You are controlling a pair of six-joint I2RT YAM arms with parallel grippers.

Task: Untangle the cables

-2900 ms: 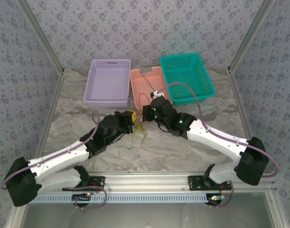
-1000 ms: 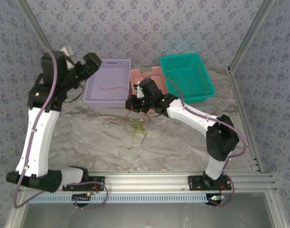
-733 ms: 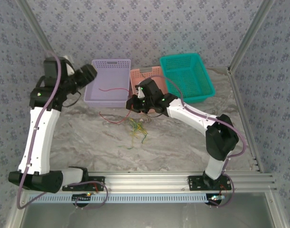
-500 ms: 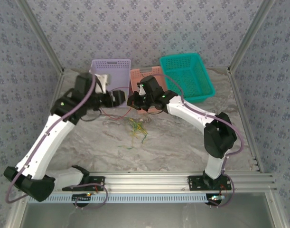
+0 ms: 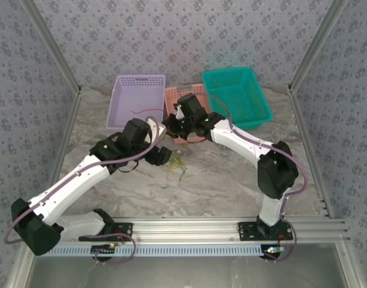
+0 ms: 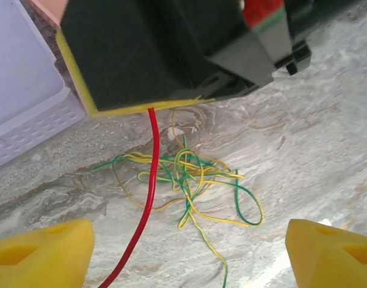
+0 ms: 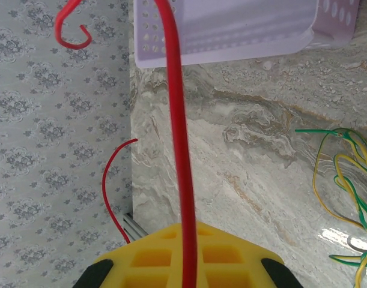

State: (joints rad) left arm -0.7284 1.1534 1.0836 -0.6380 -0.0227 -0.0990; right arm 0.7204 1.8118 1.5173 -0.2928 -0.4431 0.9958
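Red cable (image 7: pixel 177 120) is pinched in the right gripper (image 7: pixel 184 246), whose pads are pressed together on it. In the top view this right gripper (image 5: pixel 171 125) is held just past the table's centre, towards 12 o'clock. One length is hung down from the pinch, at 9 o'clock of the yellow-and-green tangle (image 6: pixel 189 180) in the left wrist view. The other length is run out towards the purple basket (image 5: pixel 126 99) at 11 o'clock. A red strand is seen across that basket from above. Whether it is this free length or a separate wire already dropped there cannot be told.

The change lies with the left arm. A second ago it was raised high at 10 o'clock beside the purple basket. It has since been swung down and in, and the left gripper (image 5: pixel 162 156) is now placed near the centre of the table (image 5: pixel 231 174), just at 9 o'clock of the tangle. Its fingers (image 6: pixel 42 252) are spread wide with nothing held, and the knot is framed between them.

It may be judged that one pull on the red cable has been finished and a fresh pick is being set up. The yellow and green wires are not yet separated. The hanging red length could be caught if the jaws are closed low.
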